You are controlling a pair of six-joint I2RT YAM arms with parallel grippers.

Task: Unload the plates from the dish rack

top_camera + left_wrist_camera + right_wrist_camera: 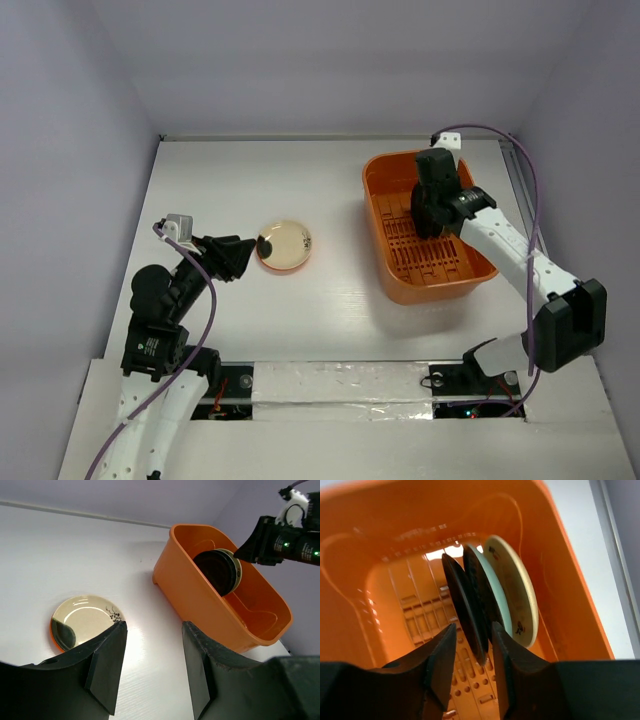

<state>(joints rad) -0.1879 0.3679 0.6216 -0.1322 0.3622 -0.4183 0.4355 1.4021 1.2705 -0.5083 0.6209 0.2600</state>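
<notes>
The orange dish rack (470,275) stands at the right. In the right wrist view three plates stand on edge in it: a black plate (460,595), a dark one with a pale blue back (492,595) and a cream one with small marks (517,587). My right gripper (474,627) is inside the rack (365,610), its jaws open on either side of the black plate's rim. A plate with a cream face and orange-red rim (284,245) lies flat on the table. My left gripper (255,252) is open and empty just left of it.
The white table (250,180) is walled at the back and both sides. A purple cable (535,200) runs along the right arm. In the left wrist view the rack (200,605) is at the right and the flat plate (85,620) at the left.
</notes>
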